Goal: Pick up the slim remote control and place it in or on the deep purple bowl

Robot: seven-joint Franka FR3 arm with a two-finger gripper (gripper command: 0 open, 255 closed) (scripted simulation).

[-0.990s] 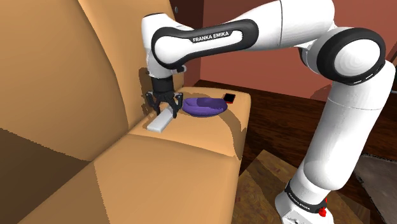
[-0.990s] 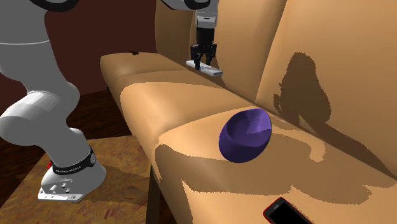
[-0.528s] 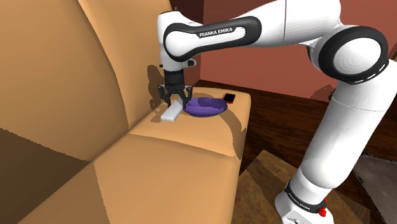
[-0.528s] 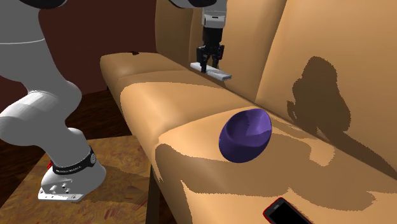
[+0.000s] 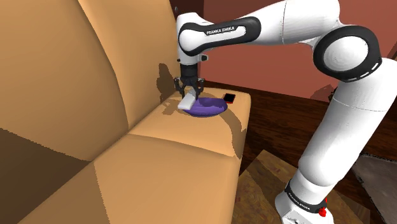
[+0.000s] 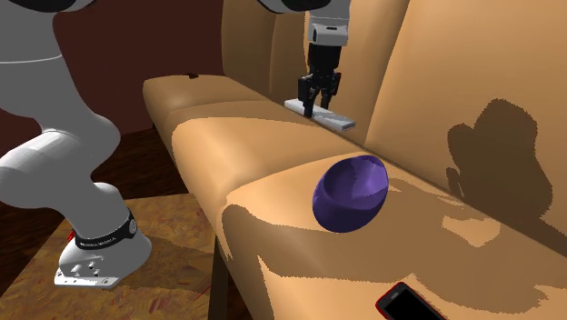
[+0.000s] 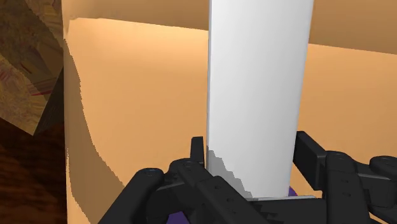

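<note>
Jaws: clamped around the middle of the slim white flat remote control [image 6: 320, 115], black fingers [image 7: 312, 156] pressing both long edges.
Remote: lifted clear of the tan sofa seat [image 5: 172, 159], close to the backrest, jutting out about equally on both sides of the grip; in the shoulder view, overlapping the near rim of the deep purple bowl [image 5: 207, 108].
Bowl: resting on that seat, seemingly tipped on its rounded side in the second exterior view; small black-and-red device [image 5: 229, 97] lying just past it.
Risk, grip: roughly centred hold, so unlikely to let either end sag or twist out during a quick move.
Risk, release: letting go short of the bowl's hollow would probably drop the remote onto the seat or against the rim.
Risk, bowl: if knocked by a projecting end, could rock or roll on the soft seat.
Risk, fit: remote probably too long to lie inside; may bridge the rim and slide off.
</note>
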